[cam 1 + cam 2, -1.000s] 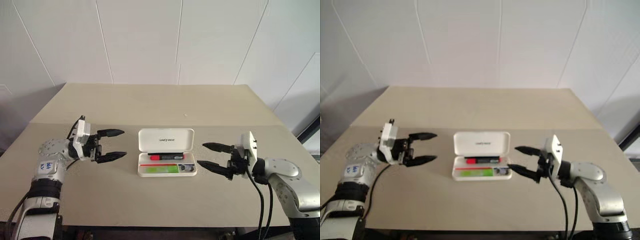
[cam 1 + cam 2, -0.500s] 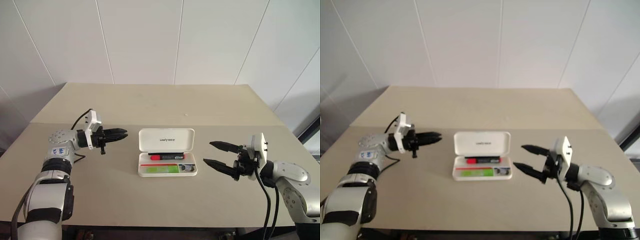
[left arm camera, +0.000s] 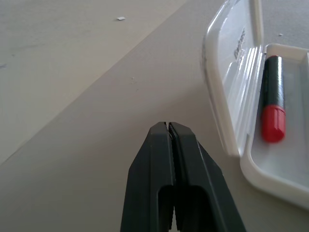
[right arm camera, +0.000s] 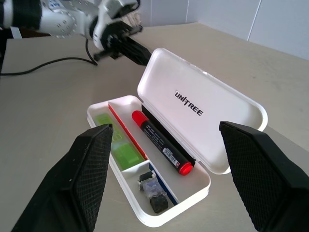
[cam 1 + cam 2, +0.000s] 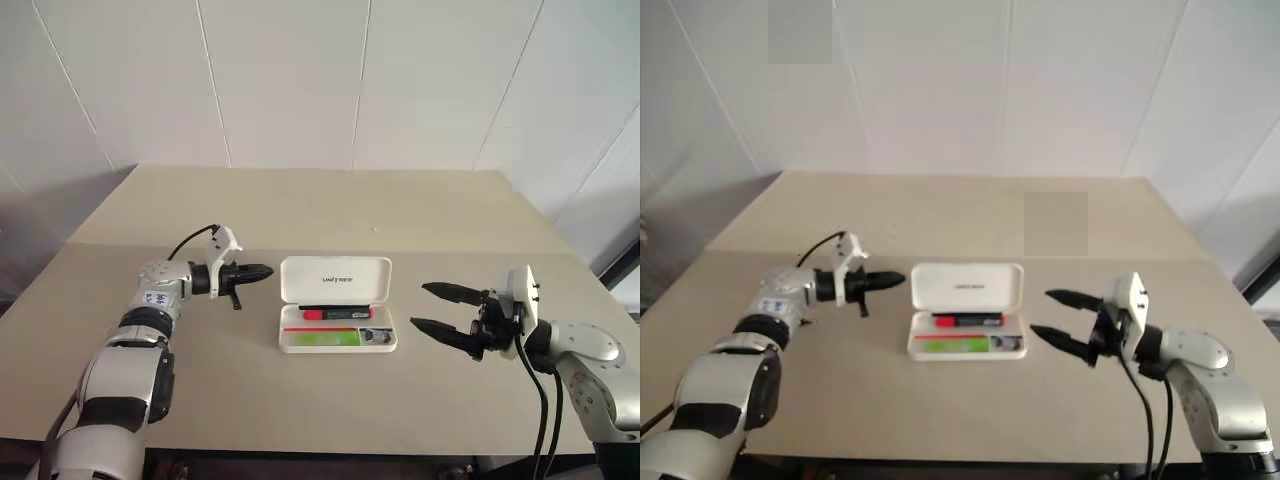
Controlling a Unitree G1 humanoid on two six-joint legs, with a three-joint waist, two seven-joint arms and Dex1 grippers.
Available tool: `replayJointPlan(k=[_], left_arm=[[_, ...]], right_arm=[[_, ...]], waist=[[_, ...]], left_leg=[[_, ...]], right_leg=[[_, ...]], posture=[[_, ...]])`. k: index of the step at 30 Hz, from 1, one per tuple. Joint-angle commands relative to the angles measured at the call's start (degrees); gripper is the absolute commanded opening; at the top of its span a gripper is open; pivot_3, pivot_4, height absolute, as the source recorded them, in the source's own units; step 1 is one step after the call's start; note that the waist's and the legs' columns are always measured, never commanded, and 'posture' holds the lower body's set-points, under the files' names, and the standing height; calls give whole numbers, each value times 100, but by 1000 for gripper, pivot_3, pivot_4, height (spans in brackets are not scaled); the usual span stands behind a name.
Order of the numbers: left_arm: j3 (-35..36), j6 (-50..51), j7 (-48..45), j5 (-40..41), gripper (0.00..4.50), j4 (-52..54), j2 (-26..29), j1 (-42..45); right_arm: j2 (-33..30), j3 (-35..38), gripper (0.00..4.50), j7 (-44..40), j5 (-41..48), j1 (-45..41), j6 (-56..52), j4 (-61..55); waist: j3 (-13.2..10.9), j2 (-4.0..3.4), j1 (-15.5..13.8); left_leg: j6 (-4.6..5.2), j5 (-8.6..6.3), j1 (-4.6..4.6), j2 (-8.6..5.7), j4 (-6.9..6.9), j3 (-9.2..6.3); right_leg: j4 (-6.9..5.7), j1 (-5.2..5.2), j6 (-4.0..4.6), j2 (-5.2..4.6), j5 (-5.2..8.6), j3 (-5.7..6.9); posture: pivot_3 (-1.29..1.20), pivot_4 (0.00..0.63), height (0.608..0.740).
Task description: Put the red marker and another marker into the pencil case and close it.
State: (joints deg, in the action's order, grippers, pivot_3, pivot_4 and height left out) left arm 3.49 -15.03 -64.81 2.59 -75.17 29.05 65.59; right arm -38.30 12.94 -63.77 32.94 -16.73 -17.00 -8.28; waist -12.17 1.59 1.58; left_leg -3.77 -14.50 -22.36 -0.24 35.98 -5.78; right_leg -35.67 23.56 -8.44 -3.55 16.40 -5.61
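Left fingers [image 3: 170, 131] now shut, nearer case [image 5: 336, 279].

In the left wrist view the pencil case [image 3: 231, 96] is cut off by the right edge of the frame, so its far end and front compartments are not seen. The red marker [image 3: 273, 104] is fully in view there beside the raised lid. The left end effector [image 3: 170, 133] is cut off by the bottom edge of that frame. In the right wrist view the lime-green marker [image 4: 120, 142] is partly hidden behind one finger [image 4: 87, 179] at lower left, and both fingers are cut by the bottom edge. The small dark items [image 4: 152, 191] in the end compartment cannot be identified. In the head views the lid lettering [image 5: 335, 281] is too small to be read.
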Motion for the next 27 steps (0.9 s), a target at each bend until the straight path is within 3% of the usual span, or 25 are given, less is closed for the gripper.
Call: replayJointPlan(k=[1, 7, 13, 20, 27], left_arm=[[141, 26, 44, 12, 53, -4, -113, 304], [244, 187, -224, 51, 53, -48, -350, 521], [315, 311, -1056, 88, 53, 5, -498, 610], [30, 332, -2570, -63, 53, 177, -464, 603], [-647, -255, -2768, -413, 53, 286, -469, 532]], right_arm=[[-144, 200, 4500, -366, 175, -172, 273, 313], [-547, 164, 4500, -1374, 55, -789, 755, 1611], [-838, -17, 4500, -2036, -297, -1754, 1286, 2998], [-885, -101, 4500, -2454, -325, -1975, 1382, 3292], [-786, -166, 4500, -2476, -375, -2031, 1429, 3328]], waist=[[0, 0, 4], [-2, 1, 20], [-3, -1, 21], [-4, -2, 21], [-4, -2, 19]], left_leg=[[0, 0, 0, 0, 1, 0], [0, 0, 2, 0, 2, 1], [0, 0, 2, -2, -1, 3], [0, 0, -3, -1, -3, 4], [0, 0, -3, -1, 8, 4]], right_leg=[[-1, 0, -1, 0, 0, 0], [-4, 0, -1, 2, 0, -1], [-2, 0, -3, 1, -1, -1], [4, 3, -4, 1, 0, -2], [-4, 2, -4, 0, 0, -2]], posture=[[0, 150, 740], [0, 150, 740], [0, 150, 740], [0, 150, 740], [0, 150, 740]])
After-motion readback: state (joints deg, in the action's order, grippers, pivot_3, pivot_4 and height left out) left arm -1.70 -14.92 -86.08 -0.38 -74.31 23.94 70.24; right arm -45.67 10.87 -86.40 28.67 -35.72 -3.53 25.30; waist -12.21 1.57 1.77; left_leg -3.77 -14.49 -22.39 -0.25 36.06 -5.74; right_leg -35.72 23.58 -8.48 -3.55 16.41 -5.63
